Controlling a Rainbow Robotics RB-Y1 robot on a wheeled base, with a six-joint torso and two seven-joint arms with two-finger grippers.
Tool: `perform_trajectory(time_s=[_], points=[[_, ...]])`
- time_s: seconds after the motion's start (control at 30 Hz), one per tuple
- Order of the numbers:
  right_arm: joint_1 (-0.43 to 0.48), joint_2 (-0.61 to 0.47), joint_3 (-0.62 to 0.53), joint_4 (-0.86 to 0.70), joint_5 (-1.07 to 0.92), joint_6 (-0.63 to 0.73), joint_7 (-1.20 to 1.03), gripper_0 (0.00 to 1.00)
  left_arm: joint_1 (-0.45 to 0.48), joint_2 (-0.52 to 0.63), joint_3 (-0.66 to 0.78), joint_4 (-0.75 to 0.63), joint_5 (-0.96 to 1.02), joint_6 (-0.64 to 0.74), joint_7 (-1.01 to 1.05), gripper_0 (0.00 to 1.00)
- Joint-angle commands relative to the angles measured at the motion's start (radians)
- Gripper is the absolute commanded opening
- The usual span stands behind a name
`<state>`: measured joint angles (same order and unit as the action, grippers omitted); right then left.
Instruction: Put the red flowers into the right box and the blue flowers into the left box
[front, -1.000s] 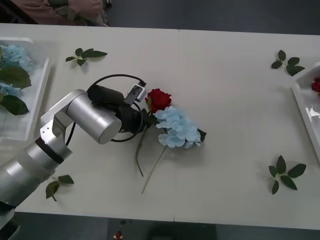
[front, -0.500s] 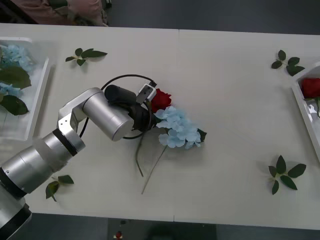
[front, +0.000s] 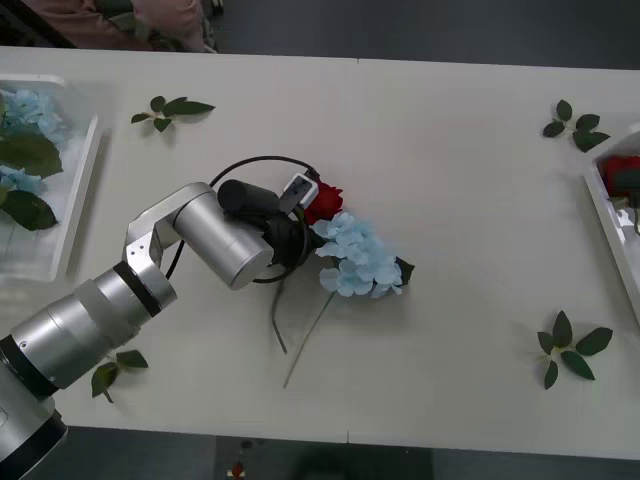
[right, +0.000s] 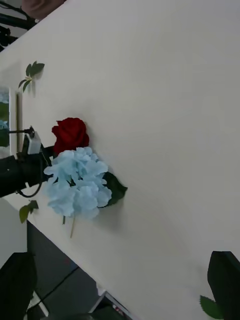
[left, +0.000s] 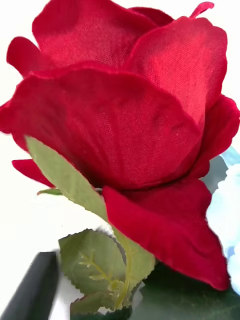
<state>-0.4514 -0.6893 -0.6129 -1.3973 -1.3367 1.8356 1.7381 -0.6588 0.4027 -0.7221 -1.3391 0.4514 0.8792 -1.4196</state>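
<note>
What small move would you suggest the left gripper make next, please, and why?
Probably keep closing on the rose's stem. The left gripper is up against the rose, which fills its wrist view, and the two blooms lie touching mid-table.

Before me a deep red rose (front: 322, 200), a pale blue flower cluster (front: 355, 258) with green leaves, on the off-white counter (front: 450, 180).
</note>
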Motion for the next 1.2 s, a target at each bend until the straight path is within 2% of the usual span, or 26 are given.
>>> perform_trajectory(time_s=[0.03,0.17,0.37,0.53,0.67,0.8,0.9,1.2], points=[[-0.018,0.025,0.035,-0.167,0.007,-0.001,-0.163,1.00,-0.027,-0.001,-0.022,-0.009,-0.002,-0.005,-0.004,0.02],[-0.043,0.070,0.064,-0.236,0.010,-0.004,-0.278,1.00,-0.027,-0.001,-0.022,-0.009,-0.008,-0.005,-0.002,0.00],[-0.086,0.146,0.081,-0.299,0.036,-0.004,-0.265,1.00,-0.028,0.004,-0.022,-0.011,-0.025,-0.005,0.004,0.00],[-0.124,0.197,0.070,-0.327,0.037,0.056,-0.123,1.00,-0.027,0.064,-0.016,-0.063,-0.019,-0.005,0.014,0.00],[-0.141,0.217,0.025,-0.327,0.036,0.084,-0.019,1.00,-0.025,0.148,0.021,-0.155,0.073,-0.005,0.018,0.00],[-0.144,0.223,-0.004,-0.327,0.036,0.084,0.089,1.00,-0.025,0.231,0.096,-0.276,0.208,-0.005,0.019,0.00],[-0.142,0.224,-0.007,-0.319,0.034,0.084,0.149,1.00,-0.025,0.243,0.176,-0.350,0.289,-0.005,0.019,0.00],[-0.150,0.266,-0.059,-0.276,0.039,0.084,0.287,1.00,0.031,0.140,0.469,-0.523,0.366,0.011,0.025,0.00]])
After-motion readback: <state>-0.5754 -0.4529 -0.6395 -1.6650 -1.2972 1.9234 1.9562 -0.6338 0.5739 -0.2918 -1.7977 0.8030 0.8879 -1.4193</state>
